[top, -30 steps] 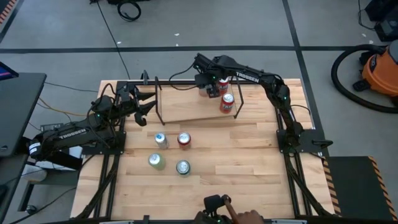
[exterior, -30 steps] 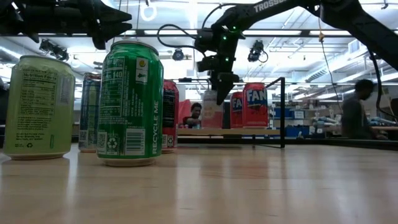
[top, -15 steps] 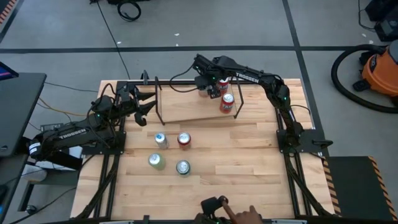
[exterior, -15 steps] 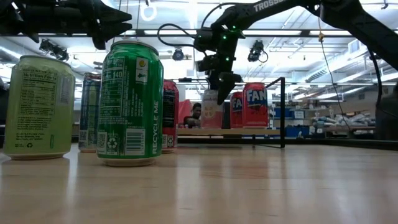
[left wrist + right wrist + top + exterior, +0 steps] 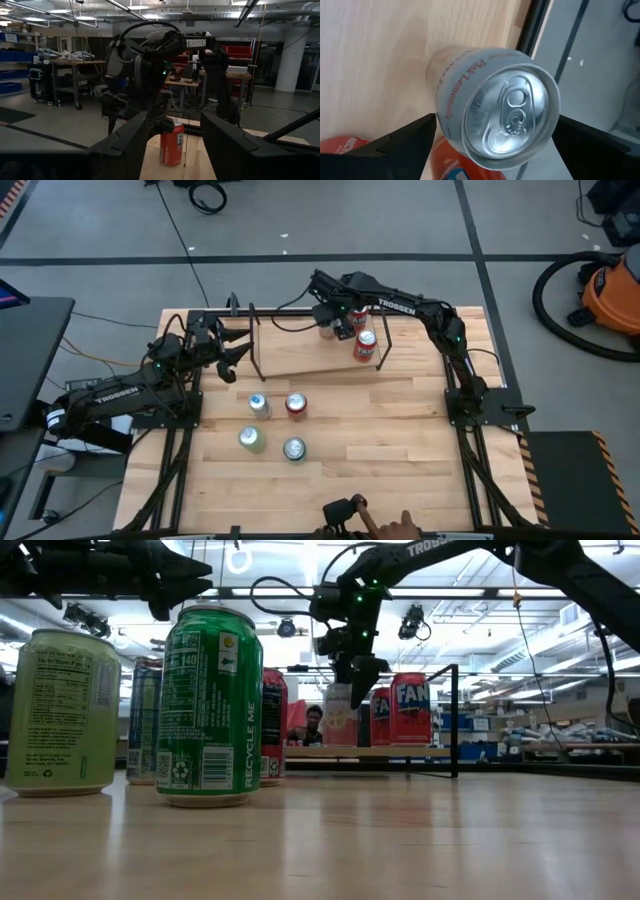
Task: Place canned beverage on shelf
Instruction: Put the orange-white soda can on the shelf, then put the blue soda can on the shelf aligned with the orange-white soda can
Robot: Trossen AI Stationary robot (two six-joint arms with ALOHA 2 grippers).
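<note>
The shelf [image 5: 300, 352] stands at the far side of the table, a pale board between black rod uprights. A pale pink-lemonade can [image 5: 495, 115] stands upright on its board beside two red cans [image 5: 365, 343] [image 5: 358, 315]. My right gripper [image 5: 495, 122] hovers over the pale can, pointing steeply down. It is open, with one finger on either side of the can's top and no contact that I can see. In the low view the right gripper [image 5: 356, 672] hangs just above the pale can [image 5: 338, 718]. My left gripper [image 5: 236, 350] waits open at the table's left, raised above the tabletop and holding nothing.
Several cans stand on the tabletop left of centre, among them a silver-blue one [image 5: 259, 405], a red one [image 5: 295, 404] and a green one [image 5: 209, 705]. The shelf's board to the left of the pale can is bare. A person's hand [image 5: 385, 526] is at the near edge.
My right gripper has spread its fingers wider around the pale can's top while staying in place over the shelf. The can stands upright on the board throughout. A person in the room behind has walked out of the low view.
</note>
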